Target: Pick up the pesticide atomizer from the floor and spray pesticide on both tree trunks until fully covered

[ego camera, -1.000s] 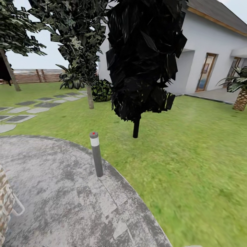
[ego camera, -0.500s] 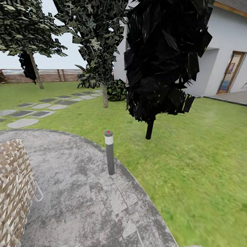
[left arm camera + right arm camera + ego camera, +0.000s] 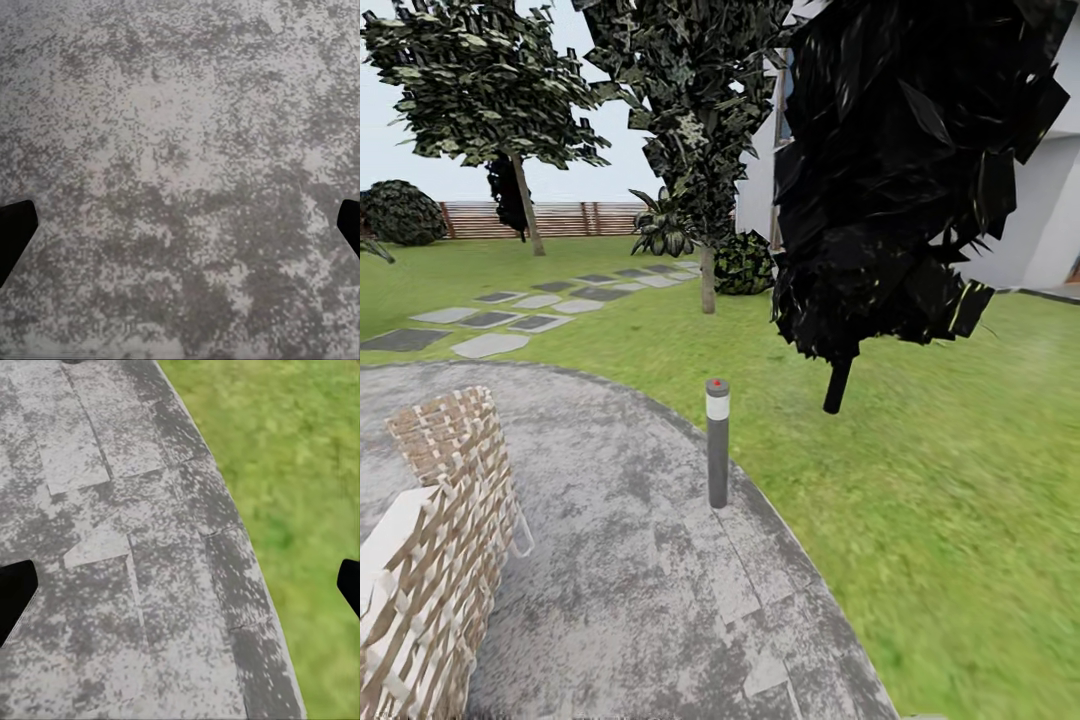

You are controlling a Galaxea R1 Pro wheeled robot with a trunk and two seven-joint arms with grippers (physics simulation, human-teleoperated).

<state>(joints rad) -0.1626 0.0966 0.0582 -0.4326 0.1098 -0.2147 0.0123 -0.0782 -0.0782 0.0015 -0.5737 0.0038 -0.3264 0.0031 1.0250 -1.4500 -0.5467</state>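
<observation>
The pesticide atomizer is out of view. In the head view, two leafy trees stand on the garden lawn (image 3: 920, 500). One tree (image 3: 480, 80) is far off at the left, with a thin-looking pale trunk (image 3: 526, 215). The other tree (image 3: 690, 110) is nearer the middle, and its pale trunk (image 3: 707, 280) is bare low down. My left gripper (image 3: 180, 232) is open over grey speckled paving, with nothing between its fingers. My right gripper (image 3: 180, 592) is open too, above the paving's edge where it meets the grass.
A grey bollard (image 3: 717, 442) with a white band stands at the rim of the round paved patio (image 3: 620, 580). A near-black conifer (image 3: 910, 170) rises just beyond it. A wicker chair (image 3: 435, 540) is close at the left. Stepping stones (image 3: 510, 310), a slat fence (image 3: 575, 218) and a white house (image 3: 1050, 210) lie farther off.
The whole head view has swung left, so the bollard, conifer and trees sit further right in the picture. The wicker chair has come well into view and most of the house has slid out.
</observation>
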